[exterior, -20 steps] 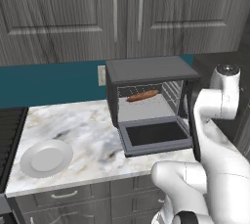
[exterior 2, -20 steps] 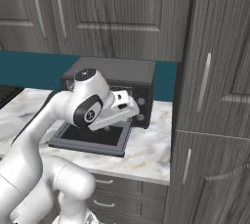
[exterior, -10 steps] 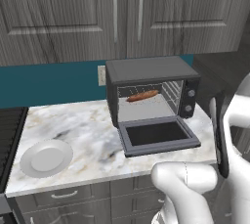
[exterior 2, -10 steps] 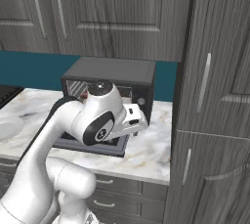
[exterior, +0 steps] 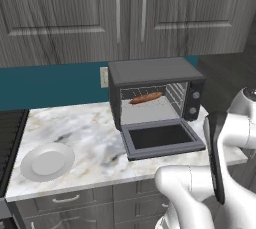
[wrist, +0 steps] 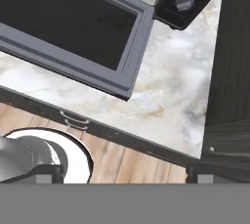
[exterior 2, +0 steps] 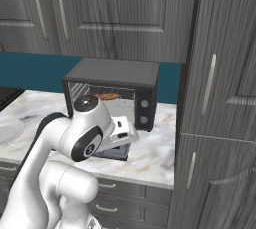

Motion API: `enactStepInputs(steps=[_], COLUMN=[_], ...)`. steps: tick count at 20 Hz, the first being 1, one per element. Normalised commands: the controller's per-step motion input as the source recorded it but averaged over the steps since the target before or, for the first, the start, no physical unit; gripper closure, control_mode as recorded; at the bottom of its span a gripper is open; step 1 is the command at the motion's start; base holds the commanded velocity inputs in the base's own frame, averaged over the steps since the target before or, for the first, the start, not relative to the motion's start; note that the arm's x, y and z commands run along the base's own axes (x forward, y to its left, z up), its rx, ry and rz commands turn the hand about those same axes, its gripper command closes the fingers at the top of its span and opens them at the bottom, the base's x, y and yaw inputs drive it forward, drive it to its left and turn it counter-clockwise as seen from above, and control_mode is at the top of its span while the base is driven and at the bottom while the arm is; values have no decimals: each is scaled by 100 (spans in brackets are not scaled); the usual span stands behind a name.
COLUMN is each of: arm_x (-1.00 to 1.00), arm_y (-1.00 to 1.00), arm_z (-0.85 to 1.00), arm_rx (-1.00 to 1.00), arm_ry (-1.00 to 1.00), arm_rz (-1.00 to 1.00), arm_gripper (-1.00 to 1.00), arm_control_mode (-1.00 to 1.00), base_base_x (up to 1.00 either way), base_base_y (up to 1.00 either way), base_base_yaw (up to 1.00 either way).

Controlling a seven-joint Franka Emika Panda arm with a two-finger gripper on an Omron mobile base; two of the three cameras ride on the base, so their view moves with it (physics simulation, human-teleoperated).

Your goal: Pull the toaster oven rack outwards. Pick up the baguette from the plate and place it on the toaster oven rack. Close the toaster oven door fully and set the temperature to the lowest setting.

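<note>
The released pincer hangs off the toaster oven door's corner, seemingly well apart.

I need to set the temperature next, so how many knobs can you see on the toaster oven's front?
2 on the toaster oven: an upper knob and a lower knob, stacked on its right front panel. More may be too small to make out.

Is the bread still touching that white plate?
Apart. The left base view shows the baguette inside the toaster oven, while the plate sits bare across the counter.
</note>
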Motion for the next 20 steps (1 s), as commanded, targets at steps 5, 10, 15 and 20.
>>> enactStepInputs(steps=[5,10,15,20], arm_x=[0,-1,-21,-38], arm_y=[0,-9,0,0], arm_z=[-27,-18,-16,-21], arm_rx=[7,20,23,17], arm_ry=[0,-1,-11,-27], arm_rz=[0,3,4,2], arm_gripper=[-100,-100,-100,-100], arm_control_mode=[-100,-100,-100,-100], base_base_x=[0,0,0,0], base_base_y=[0,0,0,0], base_base_yaw=[0,0,0,0])
